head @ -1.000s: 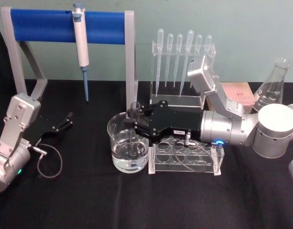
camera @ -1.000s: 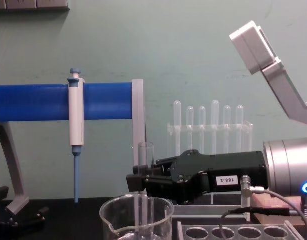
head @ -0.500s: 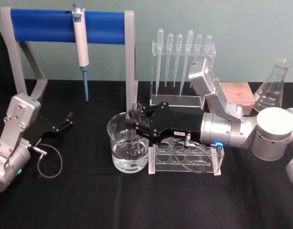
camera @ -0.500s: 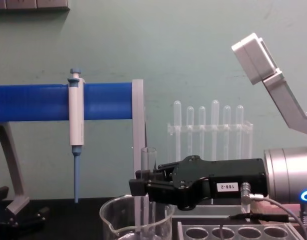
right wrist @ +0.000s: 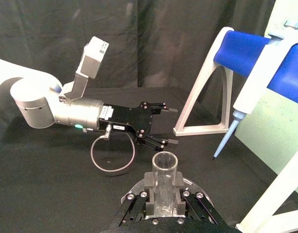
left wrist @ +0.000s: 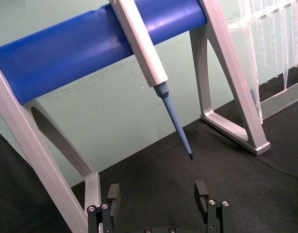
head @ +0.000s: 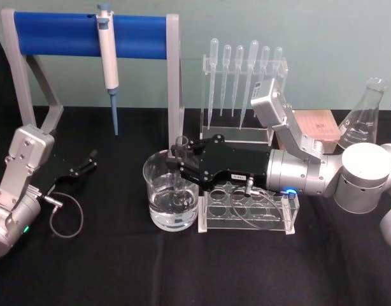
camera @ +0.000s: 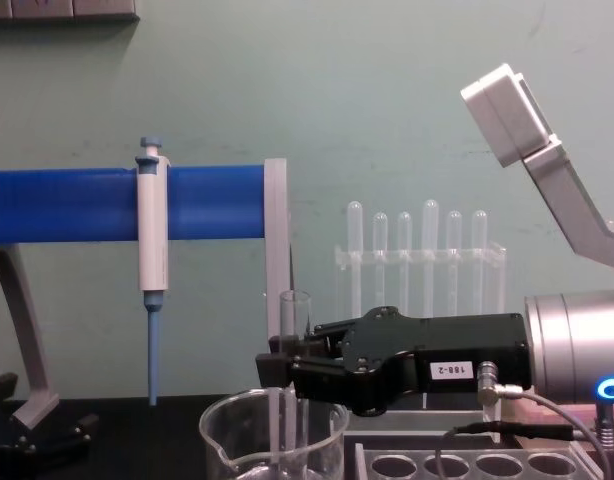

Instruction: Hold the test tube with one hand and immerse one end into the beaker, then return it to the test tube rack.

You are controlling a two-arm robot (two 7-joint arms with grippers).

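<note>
The test tube (head: 180,167) stands upright with its lower end inside the beaker (head: 158,194), which holds clear water. My right gripper (head: 176,162) is shut on the tube just below its rimmed mouth. From the chest, the tube (camera: 293,322) rises above the black jaws of the right gripper (camera: 277,365) and drops into the beaker (camera: 237,430). The right wrist view looks down on the tube's open mouth (right wrist: 164,165) between the fingers. My left gripper (head: 88,161) rests open on the table at the left, and its fingertips (left wrist: 201,188) stand wide apart.
A clear rack with round holes (head: 246,210) sits right beside the beaker under my right wrist. A blue-barred stand (head: 87,35) holds a white-and-blue pipettor (head: 107,64) behind. Pipettes (head: 243,76) stand at the back, a conical flask (head: 364,118) far right.
The right gripper and tube dipped slightly into the beaker, then rose a little again. The left arm has stayed still.
</note>
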